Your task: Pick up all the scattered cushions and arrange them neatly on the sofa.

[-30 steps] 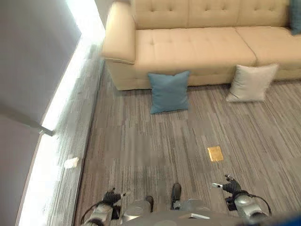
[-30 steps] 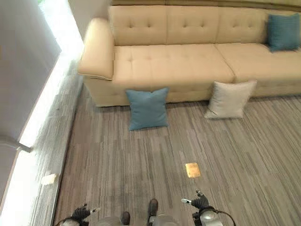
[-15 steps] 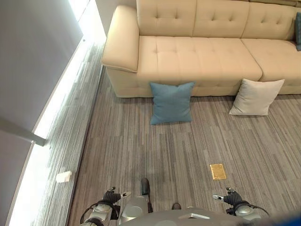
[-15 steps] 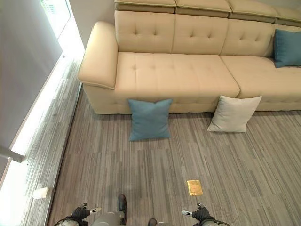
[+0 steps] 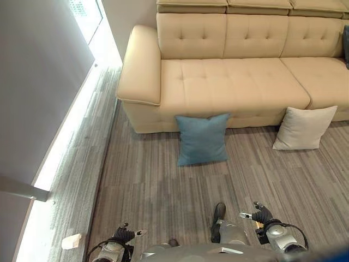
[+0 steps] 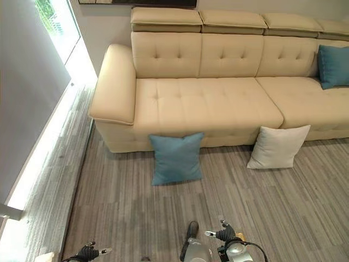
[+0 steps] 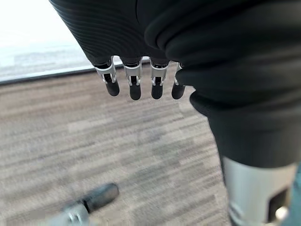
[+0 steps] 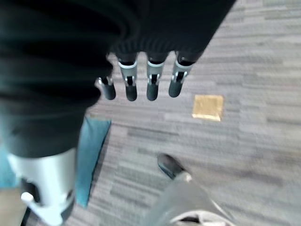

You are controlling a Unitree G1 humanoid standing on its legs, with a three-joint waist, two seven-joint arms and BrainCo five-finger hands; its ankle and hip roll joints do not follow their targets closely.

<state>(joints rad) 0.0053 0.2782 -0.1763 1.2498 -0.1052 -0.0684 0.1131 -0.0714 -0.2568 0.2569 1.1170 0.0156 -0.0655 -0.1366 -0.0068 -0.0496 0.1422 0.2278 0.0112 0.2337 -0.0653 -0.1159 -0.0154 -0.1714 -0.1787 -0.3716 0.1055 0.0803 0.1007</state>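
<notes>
- We see two cushions lying on the floor: a blue cushion [image 6: 175, 158] leaning against the front of the sofa [image 6: 212, 101] below its left seat, and a cream cushion [image 6: 277, 147] propped against the sofa front further to our right.
- A second blue cushion [image 6: 332, 66] already sits on the sofa seat at the far right, resting against the backrest.
- So, by our reading, the task is barely begun: one cushion is in place on the sofa, and the two floor cushions remain to be picked up and arranged.
- The rest of the sofa seat is bare, so we judge there is plenty of room to set both of them down.
- Our left hand [image 7: 141, 87] hangs low over the grey carpet [image 5: 163, 174], its fingers straight and relaxed, holding nothing.
- Our right hand [image 8: 141, 87] likewise hangs with fingers extended and loose, empty, above the carpet.
- Both hands are well apart from either floor cushion; the blue one lies nearest, roughly straight ahead of us.
- A small yellow plate [image 8: 208, 107] set in the carpet lies under the right hand, and a bright window strip [image 5: 65, 136] runs along the floor on our left.
</notes>
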